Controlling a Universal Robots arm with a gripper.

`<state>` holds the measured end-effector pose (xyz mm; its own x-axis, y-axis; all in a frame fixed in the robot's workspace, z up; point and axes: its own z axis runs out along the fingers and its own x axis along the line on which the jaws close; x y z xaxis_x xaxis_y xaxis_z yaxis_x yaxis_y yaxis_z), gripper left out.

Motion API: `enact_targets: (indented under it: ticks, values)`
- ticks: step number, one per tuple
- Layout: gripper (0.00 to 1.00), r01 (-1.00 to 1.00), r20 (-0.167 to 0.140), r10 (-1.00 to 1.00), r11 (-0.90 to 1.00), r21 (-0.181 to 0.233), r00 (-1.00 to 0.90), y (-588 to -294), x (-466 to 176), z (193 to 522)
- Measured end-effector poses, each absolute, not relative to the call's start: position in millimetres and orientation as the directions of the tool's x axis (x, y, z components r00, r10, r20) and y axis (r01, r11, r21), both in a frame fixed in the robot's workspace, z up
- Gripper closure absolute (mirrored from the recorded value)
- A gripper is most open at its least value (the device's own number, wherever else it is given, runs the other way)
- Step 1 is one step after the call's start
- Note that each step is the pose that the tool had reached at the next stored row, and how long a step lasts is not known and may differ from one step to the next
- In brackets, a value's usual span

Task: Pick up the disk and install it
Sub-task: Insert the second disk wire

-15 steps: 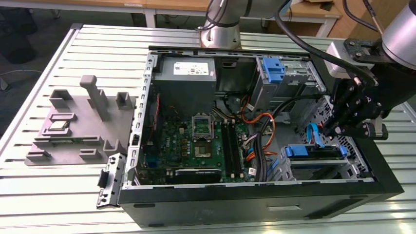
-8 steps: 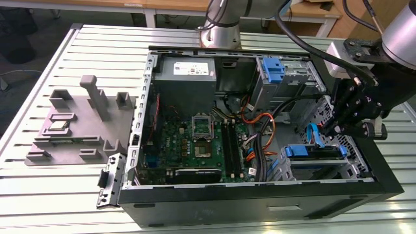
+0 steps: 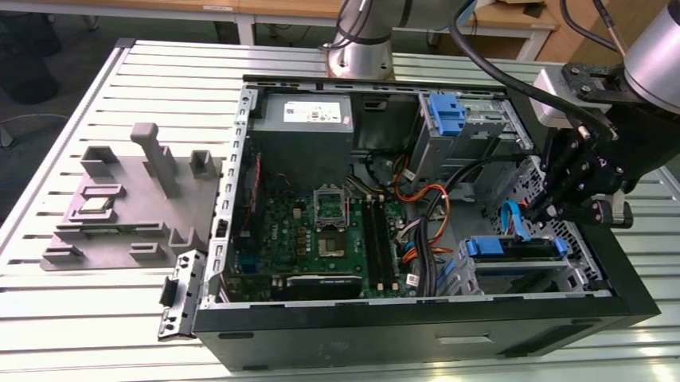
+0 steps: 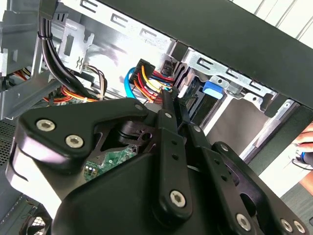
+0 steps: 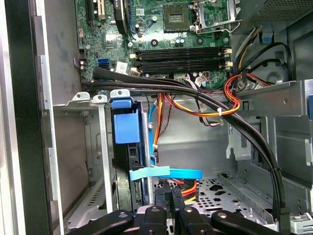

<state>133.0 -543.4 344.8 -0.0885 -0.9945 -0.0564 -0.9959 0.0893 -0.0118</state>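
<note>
claw [image 3: 544, 208] hangs among cables [image 5: 215, 105] beside disk [image 5: 126, 129].

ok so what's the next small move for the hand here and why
Probably a small sideways shift toward the silver-grey disk in its blue plastic carrier. The hand sits beside it, over the red and yellow cables, not lined up with the carrier, which stands in the metal drive bay.
</note>
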Motion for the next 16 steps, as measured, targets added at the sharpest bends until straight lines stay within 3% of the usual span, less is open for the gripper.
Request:
enact_targets:
  ticks: [16]
  values:
    - [0.84,-0.996,-0.056,-0.995,0.088,-0.012,-0.087,-548.5,133.1,344.7]
